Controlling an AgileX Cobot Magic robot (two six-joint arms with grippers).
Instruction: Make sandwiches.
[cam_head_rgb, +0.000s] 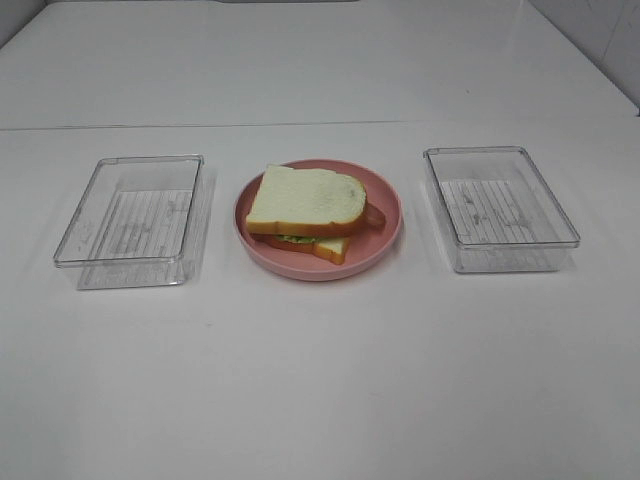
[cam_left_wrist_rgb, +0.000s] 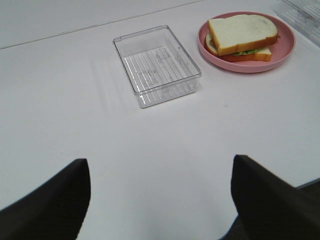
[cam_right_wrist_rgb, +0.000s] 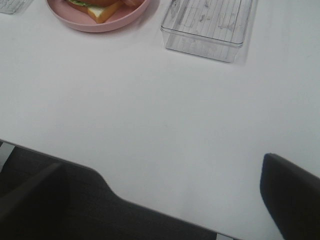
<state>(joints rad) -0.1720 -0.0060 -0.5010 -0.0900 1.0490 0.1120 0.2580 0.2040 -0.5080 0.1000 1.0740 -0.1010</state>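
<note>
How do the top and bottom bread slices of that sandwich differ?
The top bread slice shows its whole white face; the bottom bread slice is mostly covered, with only an edge and a corner peeking out. The top slice rests on the fillings, where green lettuce shows, while the bottom slice lies directly on the pink plate. The top slice sits skewed, not squarely over the bottom one. Both have white crumb and orange-brown crust.

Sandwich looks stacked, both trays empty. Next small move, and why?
Probably none beyond keeping both arms back. The sandwich sits assembled on the plate, top slice on, lettuce showing at its edge. Both trays hold nothing, so no piece is left to add.
</note>
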